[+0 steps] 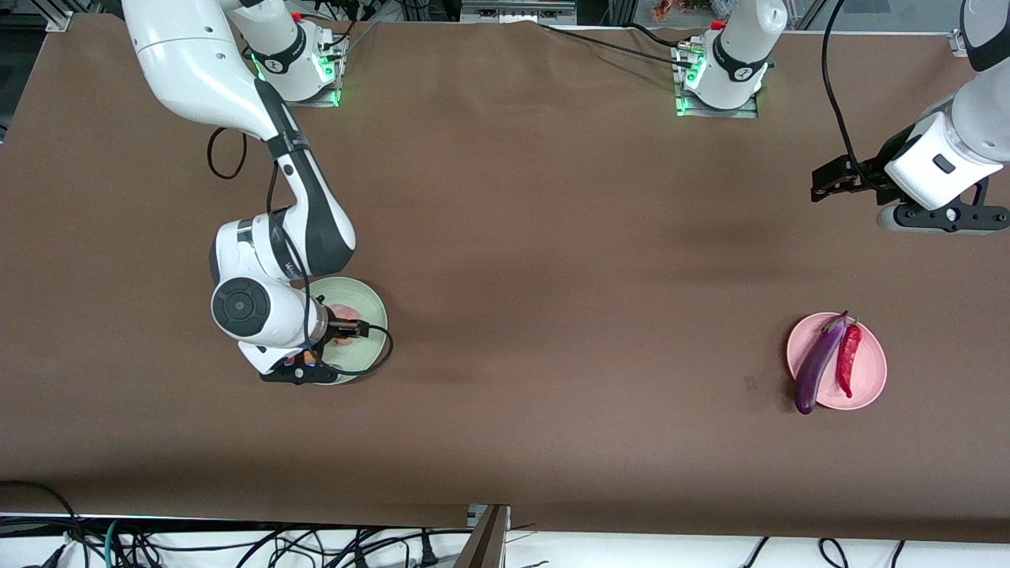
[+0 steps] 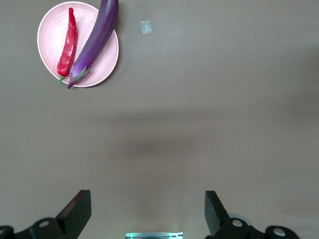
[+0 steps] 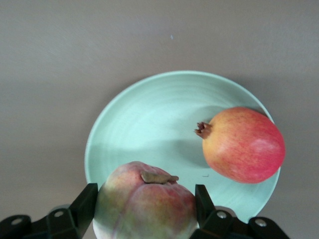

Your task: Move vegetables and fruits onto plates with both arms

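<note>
My right gripper is shut on the pale yellow-pink peach, low over the rim of the pale green plate. The round red fruit lies on that plate beside it. In the front view the right gripper and the peach sit over the green plate. The purple eggplant and the red chili lie side by side on the pink plate. My left gripper hangs open and empty, high above the table at the left arm's end.
The left wrist view looks down on brown table, with the pink plate, chili and eggplant farther off. A small pale patch lies on the cloth beside that plate. Cables hang past the table edge nearest the front camera.
</note>
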